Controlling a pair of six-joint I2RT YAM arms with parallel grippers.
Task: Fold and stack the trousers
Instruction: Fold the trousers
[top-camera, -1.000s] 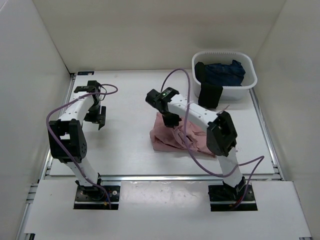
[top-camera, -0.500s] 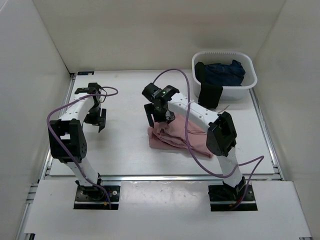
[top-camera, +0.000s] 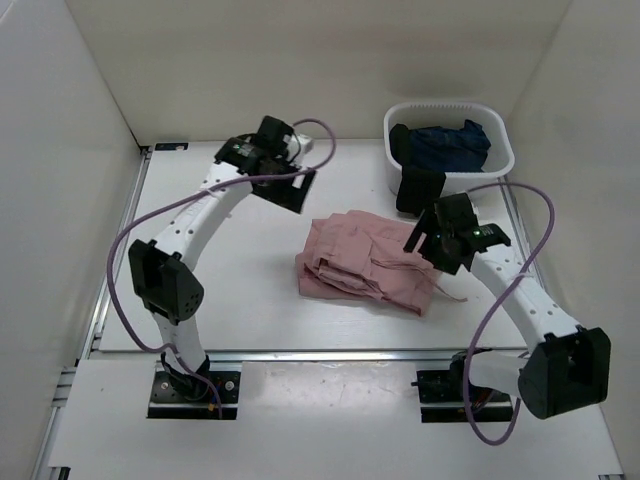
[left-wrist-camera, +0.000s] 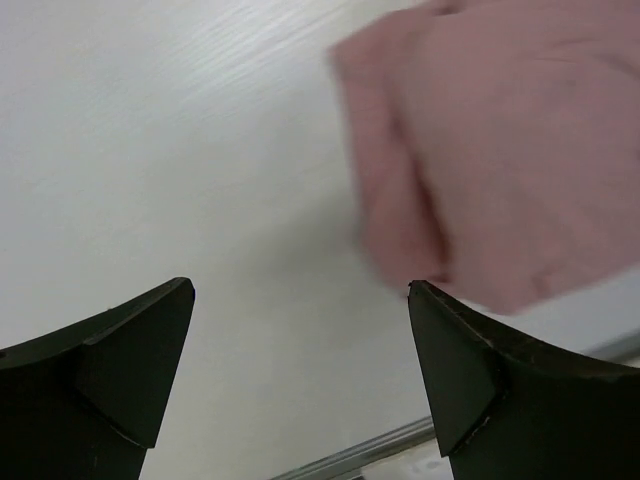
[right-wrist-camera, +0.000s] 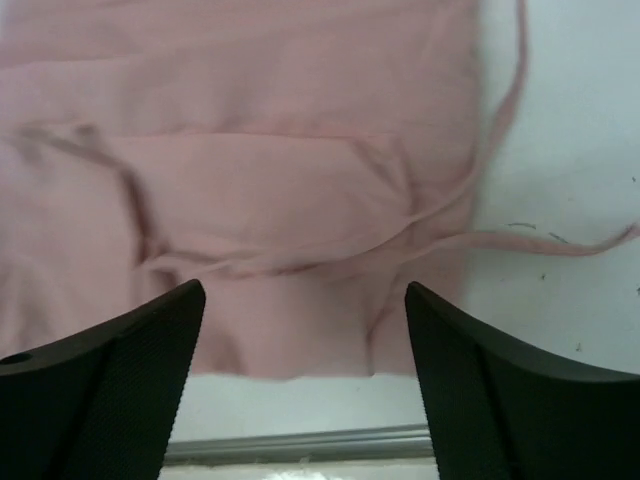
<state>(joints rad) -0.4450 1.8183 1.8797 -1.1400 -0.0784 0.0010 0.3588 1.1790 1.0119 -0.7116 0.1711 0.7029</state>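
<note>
Trousers (top-camera: 365, 262) are lying in a loose folded bundle at the middle of the overhead frame while I am holding my left pincer (left-wrist-camera: 300, 288) and right pincer (right-wrist-camera: 305, 287) spread and empty, fearing a finger catching the trailing drawstring (right-wrist-camera: 520, 240) and dragging the fold open.

Brightly and evenly lit from overhead, throwing only soft, pale shadows on the white table (top-camera: 240, 290). Sharp across the top view. Smeared by motion blur in the left wrist view, fuzzing the trousers (left-wrist-camera: 500, 150). Slightly soft in the right wrist view, dimmer toward the bottom edge.
</note>
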